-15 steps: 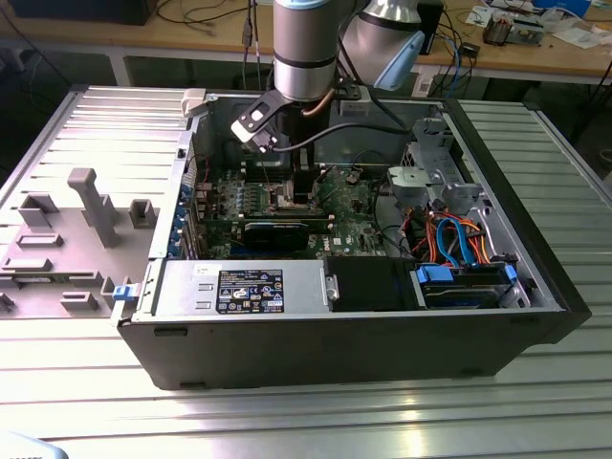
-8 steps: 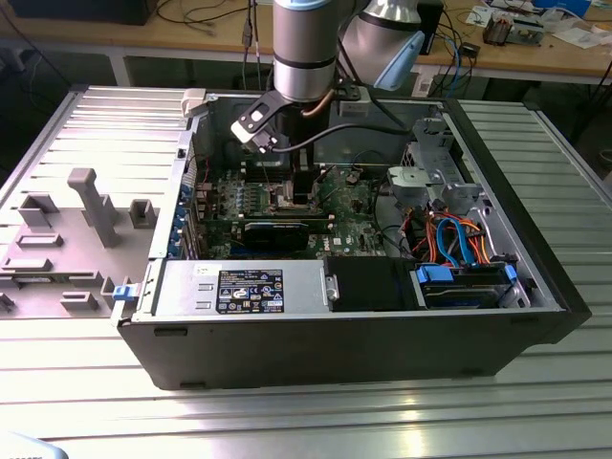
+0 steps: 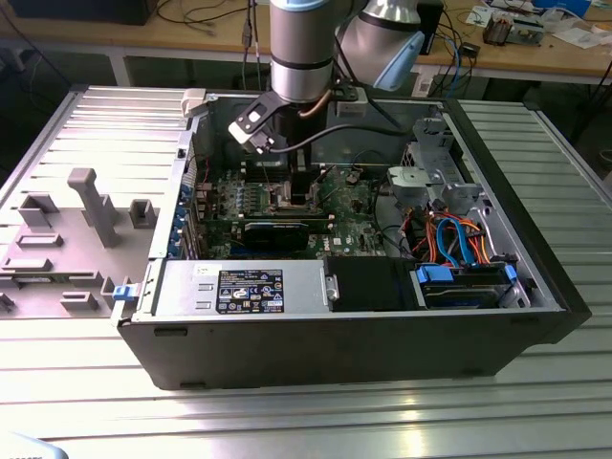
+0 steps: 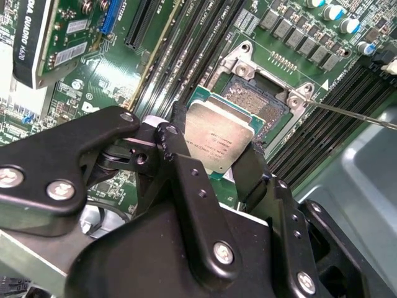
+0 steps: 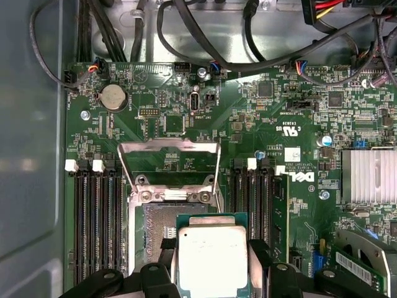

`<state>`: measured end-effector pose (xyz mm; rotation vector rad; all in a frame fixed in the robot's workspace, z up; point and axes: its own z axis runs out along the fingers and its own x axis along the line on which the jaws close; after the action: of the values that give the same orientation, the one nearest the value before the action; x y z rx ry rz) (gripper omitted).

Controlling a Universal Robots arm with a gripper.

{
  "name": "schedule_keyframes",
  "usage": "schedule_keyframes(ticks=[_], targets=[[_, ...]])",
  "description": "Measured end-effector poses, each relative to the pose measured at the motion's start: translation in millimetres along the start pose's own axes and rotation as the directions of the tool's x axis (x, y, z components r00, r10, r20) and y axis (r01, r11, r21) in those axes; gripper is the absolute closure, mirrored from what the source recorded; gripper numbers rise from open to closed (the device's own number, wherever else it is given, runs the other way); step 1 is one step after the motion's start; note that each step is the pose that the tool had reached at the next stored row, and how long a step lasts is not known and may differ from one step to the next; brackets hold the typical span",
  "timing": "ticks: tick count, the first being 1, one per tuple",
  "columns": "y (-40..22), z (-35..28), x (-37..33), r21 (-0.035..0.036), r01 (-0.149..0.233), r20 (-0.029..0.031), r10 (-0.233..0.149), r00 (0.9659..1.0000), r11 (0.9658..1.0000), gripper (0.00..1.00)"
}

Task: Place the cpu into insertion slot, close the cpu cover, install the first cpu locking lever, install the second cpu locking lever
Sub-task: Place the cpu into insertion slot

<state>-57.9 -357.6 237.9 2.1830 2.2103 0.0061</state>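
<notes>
My gripper [image 4: 217, 152] is shut on the cpu [image 4: 220, 133], a small square chip with a dull silver top and green edges. Its black fingers [image 4: 251, 171] clamp two opposite sides. The cpu hangs tilted just above the insertion slot [image 4: 263, 99], partly overlapping its open contact field. In the first wrist view the cpu [image 5: 211, 257] sits below the slot [image 5: 161, 217], with the gripper [image 5: 211, 267] around it. The cpu cover [image 5: 169, 147] stands swung open behind the slot. A thin locking lever [image 4: 353, 115] sticks out beside the slot. In the exterior view the gripper [image 3: 292, 186] reaches down into the computer case.
Long memory slots [image 5: 96, 217] flank the socket on both sides. A graphics card [image 4: 31, 37] stands nearby, and a finned heat sink [image 5: 369, 174] and black cables [image 5: 248, 37] lie around the board. The case wall [image 3: 335, 344], a drive bay [image 3: 459, 273] and a grey fixture [image 3: 86, 206] surround the work.
</notes>
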Motion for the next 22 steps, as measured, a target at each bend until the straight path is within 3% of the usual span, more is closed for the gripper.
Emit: schedule_keyframes(ticks=[22], targets=[[-8.9,3.4,2.9,-0.0001,0.000,0.0002,0.000,1.0000,1.0000,0.45]])
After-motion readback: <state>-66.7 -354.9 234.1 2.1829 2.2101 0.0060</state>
